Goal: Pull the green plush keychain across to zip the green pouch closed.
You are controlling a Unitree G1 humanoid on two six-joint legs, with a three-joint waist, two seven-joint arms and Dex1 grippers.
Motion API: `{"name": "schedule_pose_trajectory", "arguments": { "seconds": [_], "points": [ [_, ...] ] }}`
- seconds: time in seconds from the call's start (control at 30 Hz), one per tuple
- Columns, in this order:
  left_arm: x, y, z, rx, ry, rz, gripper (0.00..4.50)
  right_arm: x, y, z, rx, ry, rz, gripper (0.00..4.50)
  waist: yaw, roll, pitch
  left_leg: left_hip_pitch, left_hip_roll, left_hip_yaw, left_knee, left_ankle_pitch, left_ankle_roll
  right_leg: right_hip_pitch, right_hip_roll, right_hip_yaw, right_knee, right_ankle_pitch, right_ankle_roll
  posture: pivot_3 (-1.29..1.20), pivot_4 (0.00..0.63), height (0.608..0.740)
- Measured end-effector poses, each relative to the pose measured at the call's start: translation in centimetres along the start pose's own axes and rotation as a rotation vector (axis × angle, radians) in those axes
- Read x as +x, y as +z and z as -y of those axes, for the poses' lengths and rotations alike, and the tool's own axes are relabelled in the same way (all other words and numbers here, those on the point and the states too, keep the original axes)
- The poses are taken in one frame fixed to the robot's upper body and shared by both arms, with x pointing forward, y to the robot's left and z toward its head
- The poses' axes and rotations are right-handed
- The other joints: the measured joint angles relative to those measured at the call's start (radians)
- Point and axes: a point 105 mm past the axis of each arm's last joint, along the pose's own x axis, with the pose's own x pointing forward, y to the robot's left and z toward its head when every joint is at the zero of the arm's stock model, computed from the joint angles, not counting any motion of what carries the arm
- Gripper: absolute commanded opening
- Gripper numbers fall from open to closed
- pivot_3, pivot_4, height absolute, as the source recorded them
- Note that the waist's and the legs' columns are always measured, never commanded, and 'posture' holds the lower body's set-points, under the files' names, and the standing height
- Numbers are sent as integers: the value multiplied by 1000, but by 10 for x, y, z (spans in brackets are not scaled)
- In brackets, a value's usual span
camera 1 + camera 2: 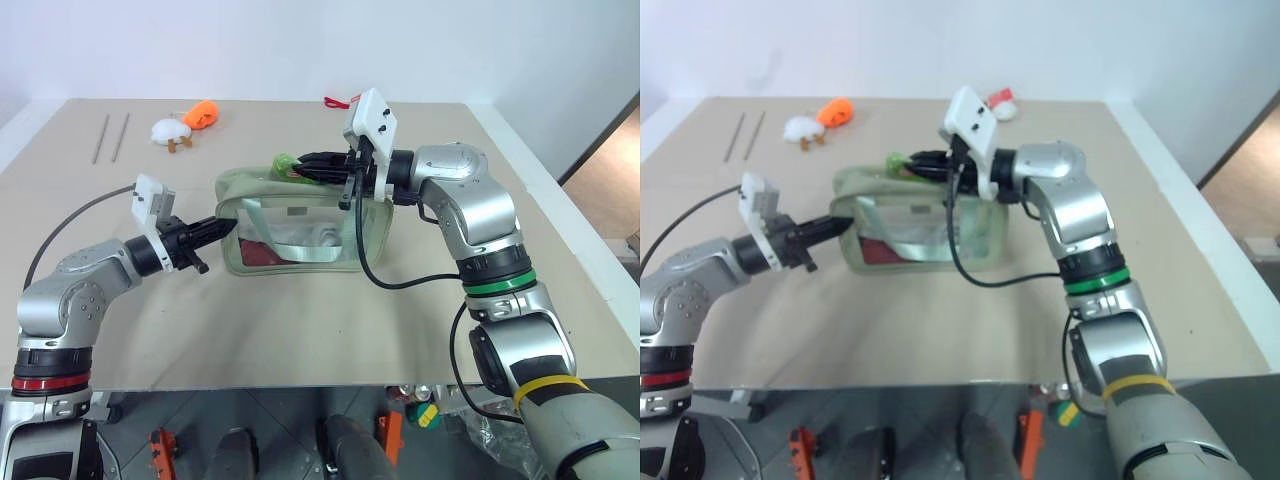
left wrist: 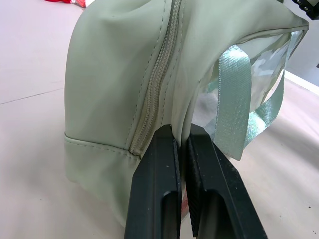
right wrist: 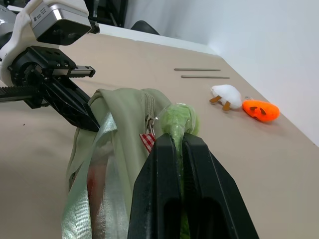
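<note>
Two grippers: the left is engaged with the bag, the right with the green plush keychain.
Table [image 1: 300, 330]: one beige top, on which every listed item is carried.
Green pouch [image 1: 300, 235]: one; it is stood upright near the table's middle, between the two grippers. The clear side panel is turned toward the robot, with the green strap handle [image 2: 234, 94] hung across it. The top zipper [image 2: 157, 84] is seen running along the pale fabric in the left wrist view.
Left gripper [image 1: 222, 226]: clenched. The two black fingers [image 2: 154, 189] are pressed together on the fabric at the pouch's left end, just beside the end of the zipper line. The gripper is held level and pointed toward the pouch.
Right gripper [image 1: 305, 165]: clenched. In the right wrist view the fingers [image 3: 159, 194] are closed on the lime-green plush, which is squeezed between them. The gripper is held level above the pouch's top and pointed toward the robot's left.
Green plush keychain [image 3: 178, 119]: one; it is located on top of the pouch, toward its left half, gripped at the right fingertips. A small red-and-white checked tag [image 3: 147, 140] is seen beside it at the zipper.
Metal rods [image 1: 112, 137]: two; laid side by side at the far left of the table, well apart from the pouch.
White plush toy [image 1: 168, 131]: one; placed at the far side of the table, touching or just beside the orange one.
Orange plush toy [image 1: 203, 114]: one; next to the white toy.
Red-and-white item [image 1: 1002, 101]: one; near the far edge, partly hidden behind the right wrist; its kind cannot be told.
</note>
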Motion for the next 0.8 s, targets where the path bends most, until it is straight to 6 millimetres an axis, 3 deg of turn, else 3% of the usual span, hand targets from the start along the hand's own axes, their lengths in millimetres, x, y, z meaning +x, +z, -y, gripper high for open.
{"name": "schedule_pose_trajectory", "arguments": {
  "seconds": [0.23,0.53,0.63,0.73,0.8],
  "points": [
    [2,-1,1,-9,-6,6,0,-20,-7,16,-69,-68,-72,47,2,0,0,0,0,0,0,0,0,0,0,0,0,0,0,0,150,740],
    [2,-2,2,-11,-9,8,0,-93,-4,56,-342,-233,-298,47,4,0,0,0,-1,1,0,0,0,0,-1,0,-1,-1,1,0,150,740],
    [2,-2,2,-11,-8,8,0,-107,-3,61,-392,-253,-350,47,3,0,0,0,-1,1,0,0,0,0,-1,1,0,-1,1,0,150,740],
    [4,-3,2,-17,-15,9,0,-137,-5,67,-518,-279,-498,47,4,0,0,0,-2,1,0,0,0,0,-2,1,-1,-1,1,0,150,740],
    [4,-2,3,-17,-18,10,0,-145,-12,62,-593,-251,-580,47,5,0,0,0,-2,1,0,0,0,0,-2,1,-1,-1,2,0,150,740]
  ]
}}
